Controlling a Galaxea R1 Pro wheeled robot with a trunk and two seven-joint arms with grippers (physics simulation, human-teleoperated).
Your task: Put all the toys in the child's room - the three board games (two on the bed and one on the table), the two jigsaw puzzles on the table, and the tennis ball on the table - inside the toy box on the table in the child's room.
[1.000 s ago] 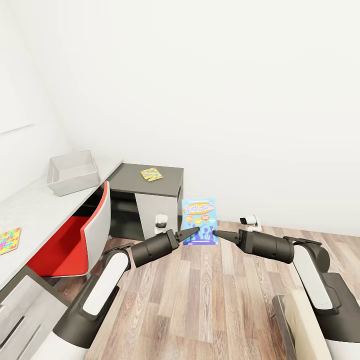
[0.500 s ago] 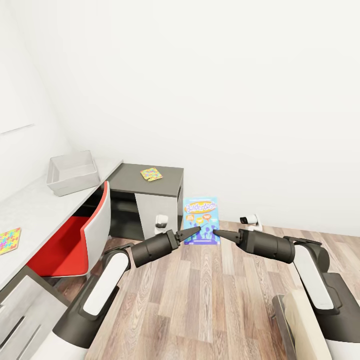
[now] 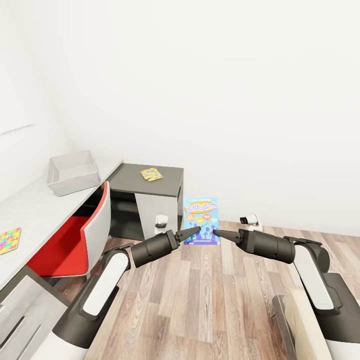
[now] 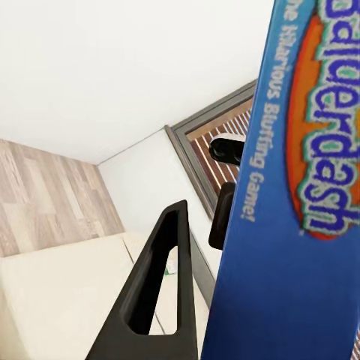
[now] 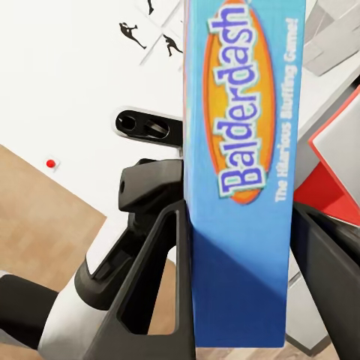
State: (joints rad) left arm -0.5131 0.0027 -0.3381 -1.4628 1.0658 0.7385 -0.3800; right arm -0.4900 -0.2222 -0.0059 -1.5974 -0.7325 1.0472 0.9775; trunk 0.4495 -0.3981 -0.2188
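The blue "Balderdash" board game (image 3: 201,219) hangs upright above the wood floor, held between my two grippers. My left gripper (image 3: 194,230) grips its lower left edge and my right gripper (image 3: 218,232) its lower right edge. In the right wrist view the board game (image 5: 244,172) sits between both dark fingers (image 5: 150,300). In the left wrist view one finger (image 4: 154,292) lies against the box (image 4: 300,187). The light grey toy box (image 3: 75,181) stands on the table (image 3: 45,205). One jigsaw puzzle (image 3: 152,173) lies on the dark lower wing (image 3: 170,186), another (image 3: 9,241) on the pale top.
A red and white chair (image 3: 75,235) is tucked under the table to my left. Two small white wrist cameras sit on my grippers. A beige bed corner (image 3: 300,325) shows at the lower right.
The board game and both grippers have drifted very slightly to the right over the last second. Nothing else has moved.
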